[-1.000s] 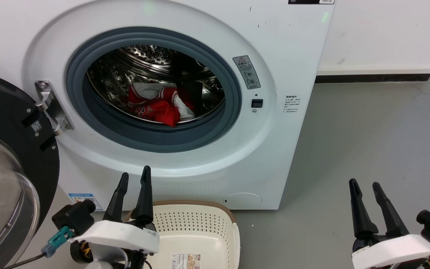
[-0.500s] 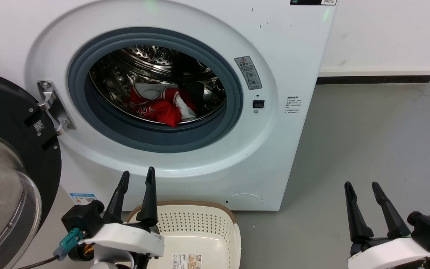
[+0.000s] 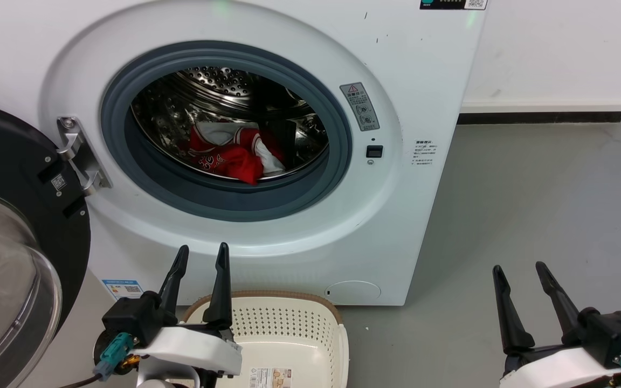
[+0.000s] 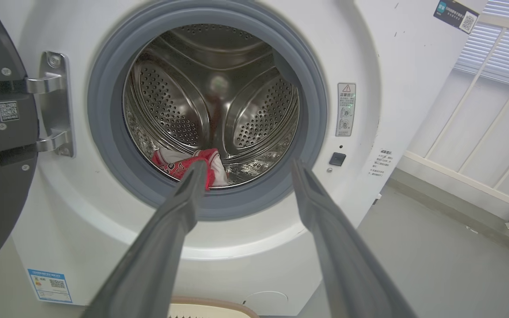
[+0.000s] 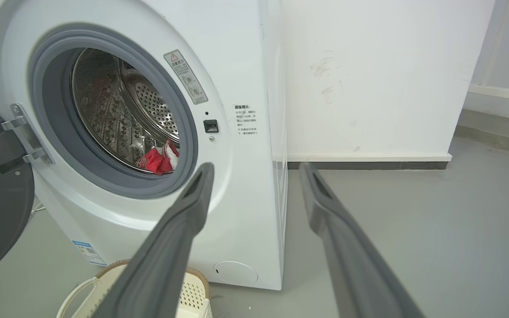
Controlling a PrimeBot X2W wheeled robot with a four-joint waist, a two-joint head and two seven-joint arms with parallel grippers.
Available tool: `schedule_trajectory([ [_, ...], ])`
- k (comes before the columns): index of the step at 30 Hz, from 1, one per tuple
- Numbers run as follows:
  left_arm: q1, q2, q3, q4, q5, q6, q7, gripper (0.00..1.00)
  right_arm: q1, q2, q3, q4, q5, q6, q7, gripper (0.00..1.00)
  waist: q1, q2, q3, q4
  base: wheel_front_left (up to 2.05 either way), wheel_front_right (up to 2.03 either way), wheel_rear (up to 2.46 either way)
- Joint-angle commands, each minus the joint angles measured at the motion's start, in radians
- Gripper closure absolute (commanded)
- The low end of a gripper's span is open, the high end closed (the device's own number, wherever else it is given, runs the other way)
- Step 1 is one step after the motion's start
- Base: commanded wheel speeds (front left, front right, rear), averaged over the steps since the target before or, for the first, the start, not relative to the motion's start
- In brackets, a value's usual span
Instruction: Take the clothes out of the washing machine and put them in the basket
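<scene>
While the clothes (image 3: 232,160) lie in the washing machine (image 3: 413,81), left fingers (image 3: 220,291) and right fingers (image 3: 507,312) gape empty.

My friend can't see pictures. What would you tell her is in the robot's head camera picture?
A white washing machine has its door swung open to the left, and red-and-white clothes lie inside its steel drum. A cream basket sits in front of the machine. The left gripper and right gripper are low in the picture, open and holding nothing.
</scene>
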Motion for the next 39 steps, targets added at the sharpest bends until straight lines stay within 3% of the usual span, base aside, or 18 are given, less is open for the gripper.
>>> schedule_trajectory([
  [1, 0.001, 0.002, -0.001, -0.008, 0.021, 0.005, -0.007, 0.0, 0.015, 0.001, 0.003, -0.014, -0.024, 0.0, 0.001, 0.0, 0.0, 0.0, 0.0, 0.001, 0.0, 0.0, 0.0],
  [18, 0.015, 0.001, 0.012, 0.009, 0.184, 0.029, -0.047, 0.0, 0.043, 0.001, 0.011, -0.085, -0.213, 0.0, 0.02, 0.0, 0.0, 0.0, -0.006, 0.006, 0.0, 0.0, 0.0],
  [39, 0.015, 0.001, 0.016, 0.046, 0.177, 0.038, -0.046, 0.0, 0.05, 0.001, 0.0, -0.07, -0.173, 0.0, 0.054, 0.0, 0.0, 0.0, -0.003, 0.006, 0.0, 0.0, 0.0],
])
